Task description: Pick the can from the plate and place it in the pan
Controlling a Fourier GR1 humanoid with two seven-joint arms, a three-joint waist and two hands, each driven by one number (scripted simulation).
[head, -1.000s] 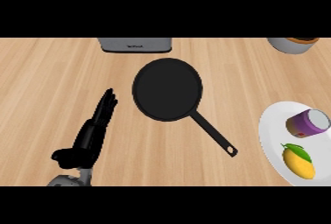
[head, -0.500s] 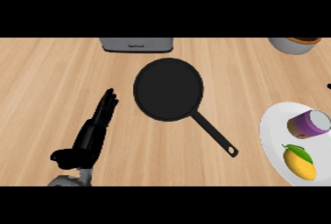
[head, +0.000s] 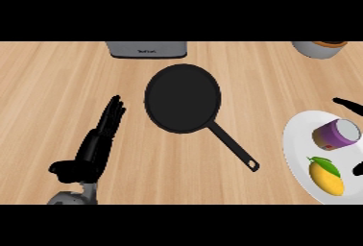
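A: Where is the can (head: 334, 135) logged?

B: It is recorded lying on its side on the white plate (head: 297, 144) at the table's right edge, pale end turned toward the far right. A yellow-orange fruit (head: 327, 176) is noted just beside it on the same plate, nearer the front edge.

A: And the pan (head: 183, 97)?

B: It is set mid-table, well apart from the plate, with its handle angled toward the plate; nothing is seen in it.

A: Hands?

B: The left hand (head: 99, 144) is seen at the front-left, fingers straight and pressed together, pointing away, holding nothing; it is judged to be resting. Of the right hand (head: 347, 104), only dark tips are visible at the right edge, beyond and over the plate; whether its fingers are spread cannot be told.

A: Anything cut off?

B: A grey appliance (head: 147, 49) and a bowl (head: 320, 48) are cropped at the far edge.
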